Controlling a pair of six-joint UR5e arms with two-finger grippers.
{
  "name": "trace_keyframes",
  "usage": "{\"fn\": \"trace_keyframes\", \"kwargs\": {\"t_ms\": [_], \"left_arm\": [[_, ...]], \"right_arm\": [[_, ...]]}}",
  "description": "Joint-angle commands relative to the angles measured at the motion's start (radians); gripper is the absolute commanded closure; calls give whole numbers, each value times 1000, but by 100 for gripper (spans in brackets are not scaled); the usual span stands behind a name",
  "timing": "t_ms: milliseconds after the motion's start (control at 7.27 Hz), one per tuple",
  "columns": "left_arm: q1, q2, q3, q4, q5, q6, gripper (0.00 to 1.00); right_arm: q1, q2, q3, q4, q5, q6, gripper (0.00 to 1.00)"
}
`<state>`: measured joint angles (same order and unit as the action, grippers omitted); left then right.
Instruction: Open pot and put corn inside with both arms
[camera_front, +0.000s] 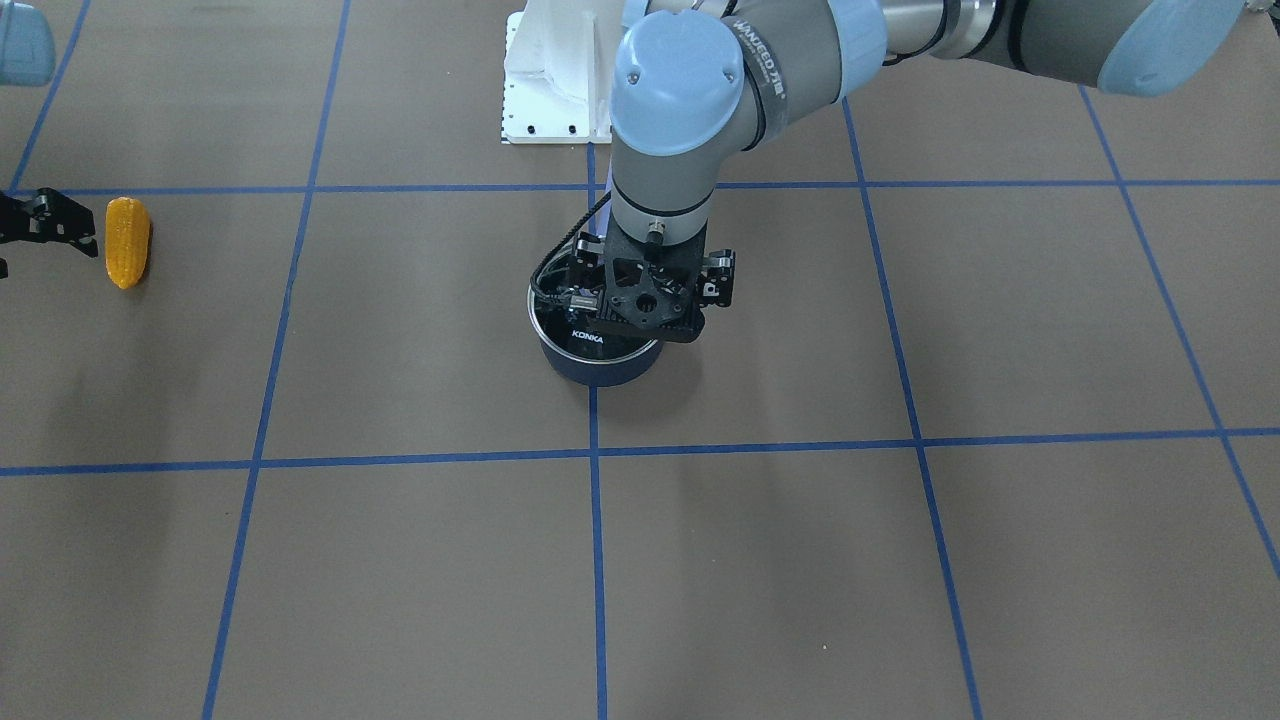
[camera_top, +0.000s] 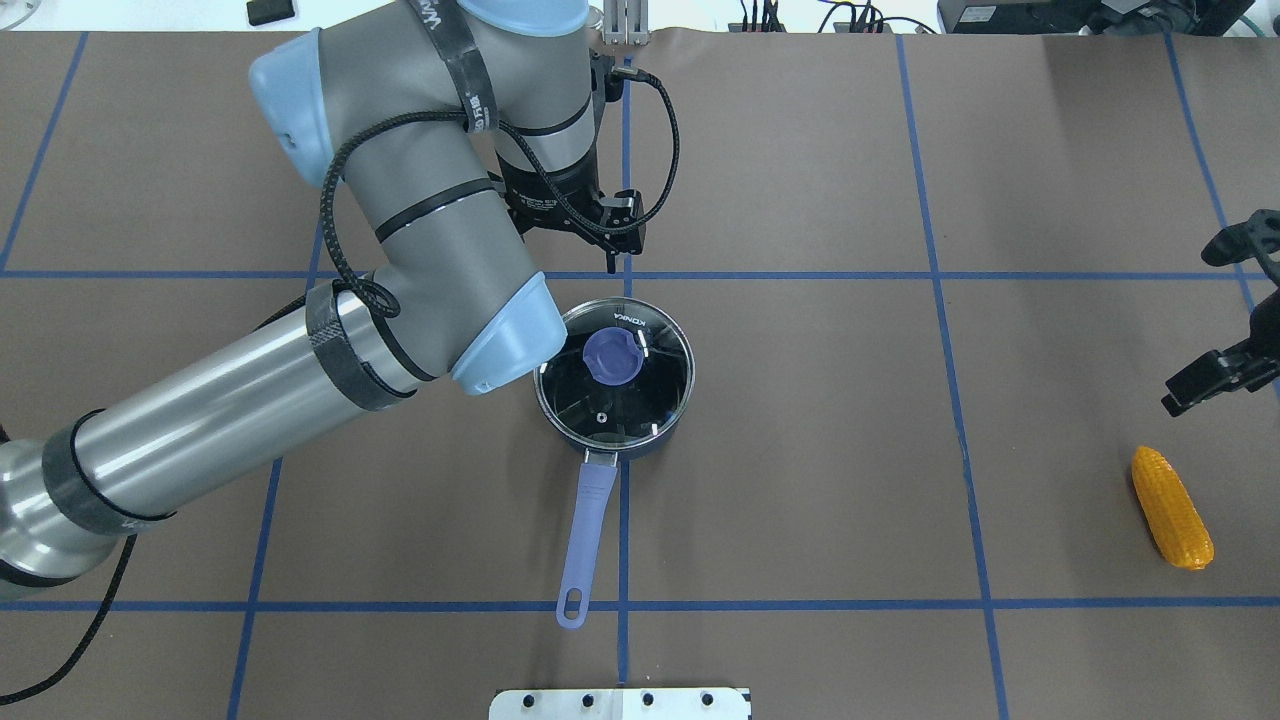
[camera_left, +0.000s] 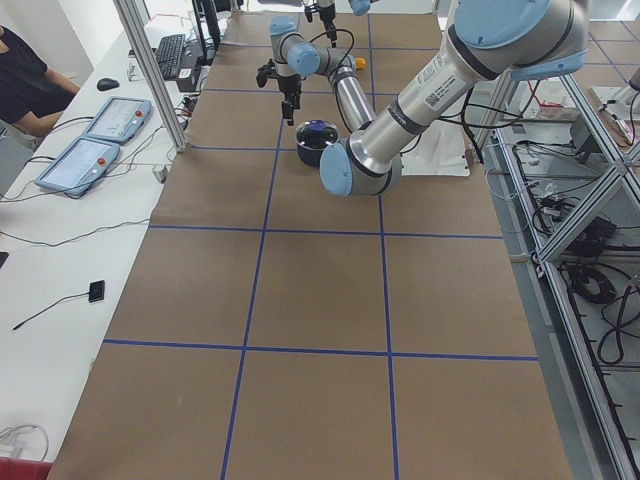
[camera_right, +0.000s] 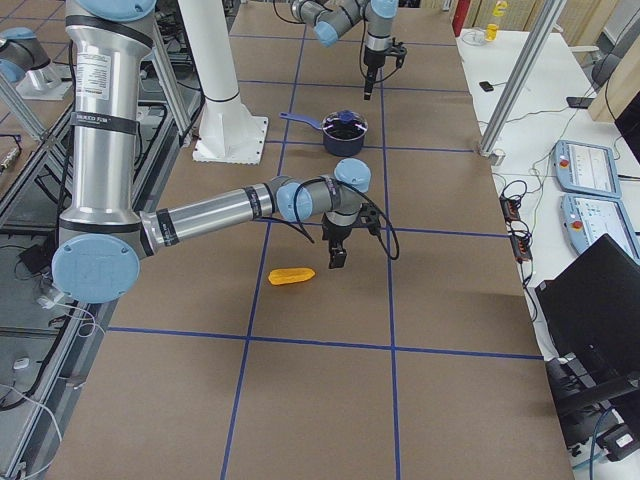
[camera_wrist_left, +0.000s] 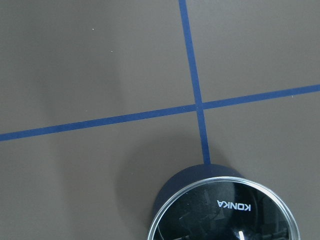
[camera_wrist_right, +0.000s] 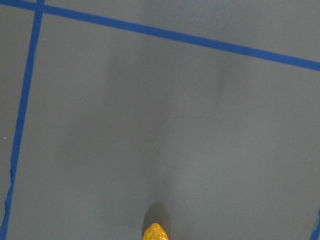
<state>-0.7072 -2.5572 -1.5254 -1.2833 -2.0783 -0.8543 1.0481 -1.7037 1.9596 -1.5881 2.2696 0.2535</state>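
The dark navy pot (camera_top: 655, 440) stands at the table's middle with its glass KONKA lid (camera_top: 650, 395) on, blue knob (camera_top: 612, 356) up, lavender handle (camera_top: 588, 540) pointing toward the robot's base. My left gripper (camera_front: 650, 285) hovers above the pot's far rim, past the knob. Its finger parts look spread, so it is open and empty. The left wrist view shows much of the lid and the pot's side. The yellow-orange corn (camera_top: 1171, 507) lies on the table at the far right. My right gripper (camera_top: 1235, 310) is open and empty, just beyond the corn. The corn's tip (camera_wrist_right: 155, 233) shows in the right wrist view.
The white base bracket (camera_front: 550, 80) sits at the table's robot-side edge. Blue tape lines (camera_top: 625, 605) grid the brown table (camera_top: 800, 480). Operator consoles (camera_right: 590, 170) and posts stand off the far side.
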Motion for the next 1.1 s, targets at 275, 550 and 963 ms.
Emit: {"fn": "trace_keyframes", "kwargs": {"t_ms": [275, 550, 963], "left_arm": [[38, 0, -2, 1, 9, 15, 2], [38, 0, -2, 1, 9, 15, 2], [38, 3, -4, 1, 9, 15, 2]], "right_arm": [[-163, -56, 24, -3, -110, -3, 1], [-174, -79, 16, 7, -104, -13, 1], [-200, -80, -1, 39, -38, -8, 1]]}}
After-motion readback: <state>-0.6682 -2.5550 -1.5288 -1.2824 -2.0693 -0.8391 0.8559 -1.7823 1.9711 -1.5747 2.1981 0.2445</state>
